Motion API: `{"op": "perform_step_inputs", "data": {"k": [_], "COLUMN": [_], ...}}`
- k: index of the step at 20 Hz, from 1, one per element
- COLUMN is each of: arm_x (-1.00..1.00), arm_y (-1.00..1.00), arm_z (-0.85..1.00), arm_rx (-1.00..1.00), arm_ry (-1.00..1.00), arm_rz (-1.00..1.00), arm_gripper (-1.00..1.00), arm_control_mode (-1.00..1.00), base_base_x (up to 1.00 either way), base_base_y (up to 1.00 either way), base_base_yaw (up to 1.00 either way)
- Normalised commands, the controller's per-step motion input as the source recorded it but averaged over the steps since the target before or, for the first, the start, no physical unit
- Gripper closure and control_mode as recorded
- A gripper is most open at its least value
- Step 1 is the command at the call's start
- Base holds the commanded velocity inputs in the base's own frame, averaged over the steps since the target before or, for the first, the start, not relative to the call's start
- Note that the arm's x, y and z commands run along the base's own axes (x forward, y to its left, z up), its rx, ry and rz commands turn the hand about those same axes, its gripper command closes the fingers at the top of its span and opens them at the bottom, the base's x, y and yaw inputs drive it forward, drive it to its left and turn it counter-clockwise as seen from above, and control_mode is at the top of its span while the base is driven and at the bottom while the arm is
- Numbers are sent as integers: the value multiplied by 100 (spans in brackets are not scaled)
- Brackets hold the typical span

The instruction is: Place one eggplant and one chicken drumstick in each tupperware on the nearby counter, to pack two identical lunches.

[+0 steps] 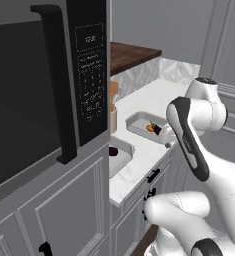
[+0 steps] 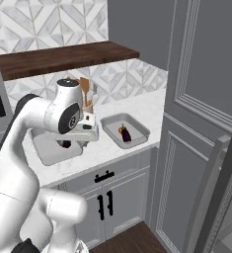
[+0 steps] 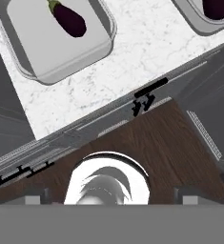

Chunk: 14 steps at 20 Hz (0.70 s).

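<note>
**Pincer spread above bench edge, nothing held**

Pincer (image 2: pixel 88 134) hangs over the front edge of the bench (image 2: pixel 137 111), jaws spread wide, nothing between them. In the right base view it sits between the two tupperware trays, above the marbled top. Hand view looks straight down: fingertips (image 3: pixel 37 195) at the bottom corners, far apart, dark wood floor (image 3: pixel 166 143) beneath.

Near tupperware (image 2: pixel 130 124) sits on the bench by the tall grey cabinet panel (image 2: pixel 196 123). It holds one eggplant (image 2: pixel 125 134) with something small and orange (image 1: pixel 150 128) just beside it; too small to tell what it is. In the hand view this tray (image 3: pixel 61 52) shows only its corner, with the eggplant (image 3: pixel 69 20) end.

Second tupperware (image 2: pixel 56 150) lies further left on the bench, partly hidden by the arm, near the microwave (image 1: pixel 49 85). A dark purple eggplant (image 1: pixel 113 151) rests inside it; the hand view shows most of that tray with the whole eggplant.

Beige utensil cup (image 2: pixel 88 106) with wooden utensils stands behind the trays by the tiled wall. Dark wooden shelf (image 2: pixel 63 54) runs above. Grey cabinet doors with black handles (image 2: pixel 104 176) below the bench.
</note>
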Motion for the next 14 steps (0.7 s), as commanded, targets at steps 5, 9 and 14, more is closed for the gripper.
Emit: {"op": "perform_step_inputs", "data": {"k": [5, 9, 14], "arm_x": [-97, -98, -49], "arm_y": [-1, 10, 10], "arm_z": [2, 0, 0], "arm_rx": [0, 0, 0], "arm_ry": [-15, -26, -12], "arm_rz": [-15, -2, 0], "arm_gripper": [-100, -100, -100], "arm_control_mode": [-100, -100, -100], "base_base_x": [0, 0, 0], "base_base_y": [0, 0, 0], "base_base_yaw": [0, 0, 0]}}
